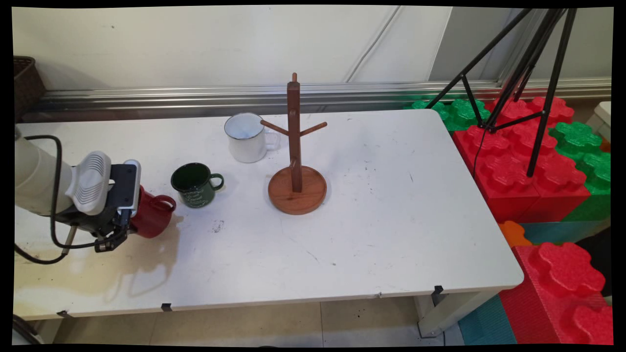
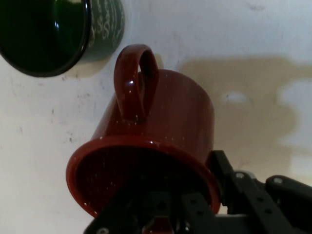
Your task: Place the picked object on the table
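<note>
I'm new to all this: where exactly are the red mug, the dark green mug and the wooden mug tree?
red mug (image 2: 175,117), hand view, on its side wall.
dark green mug (image 1: 195,188), main view, on its outer wall.
wooden mug tree (image 1: 293,122), main view, on its upright post.

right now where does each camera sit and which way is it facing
Main view: fixed above the table's near side, looking down across the white table to the wall; shows the arm's wrist and claw at left, on the red mug.
Hand view: on the hand, looking along the claw at the red mug's rim and handle; one finger outside the rim.
Shared: red mug, green mug, table.
</note>
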Robot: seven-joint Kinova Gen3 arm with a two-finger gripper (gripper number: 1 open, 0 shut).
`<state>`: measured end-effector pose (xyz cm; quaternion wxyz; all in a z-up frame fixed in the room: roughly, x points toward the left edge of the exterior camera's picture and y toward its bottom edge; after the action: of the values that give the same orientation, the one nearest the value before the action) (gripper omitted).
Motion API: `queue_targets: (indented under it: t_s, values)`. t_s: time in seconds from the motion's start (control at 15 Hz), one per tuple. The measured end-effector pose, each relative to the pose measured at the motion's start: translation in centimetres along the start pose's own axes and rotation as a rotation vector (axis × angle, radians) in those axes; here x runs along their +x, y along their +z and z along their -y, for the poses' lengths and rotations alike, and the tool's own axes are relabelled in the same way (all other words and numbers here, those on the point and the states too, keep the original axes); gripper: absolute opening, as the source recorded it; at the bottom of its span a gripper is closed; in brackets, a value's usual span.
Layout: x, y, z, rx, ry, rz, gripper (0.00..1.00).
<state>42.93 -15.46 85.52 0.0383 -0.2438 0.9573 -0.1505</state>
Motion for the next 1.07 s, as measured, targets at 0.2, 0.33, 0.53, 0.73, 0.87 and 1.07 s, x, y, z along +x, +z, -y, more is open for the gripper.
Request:
queue_targets:
  t_s: [0.2, 0.33, 0.53, 0.73, 0.87, 1.07]
  values:
    - [0.2, 0.7, -0.1, 0.003, 0.017, 0.026, 0.0]
    - [0.3, 0.9, -0.1, 0.002, 0.026, 0.037, 0.0]
    - [0.3, 1.2, -0.3, -0.005, 0.038, 0.052, 0.0]
    - [0.3, 1.3, -0.5, -0.013, 0.05, 0.065, 0.0]
    - [0.3, 1.5, -0.5, -0.019, 0.06, 0.072, 0.0]
    - [0.6, 1.8, -0.4, -0.025, 0.07, 0.079, 0.0]
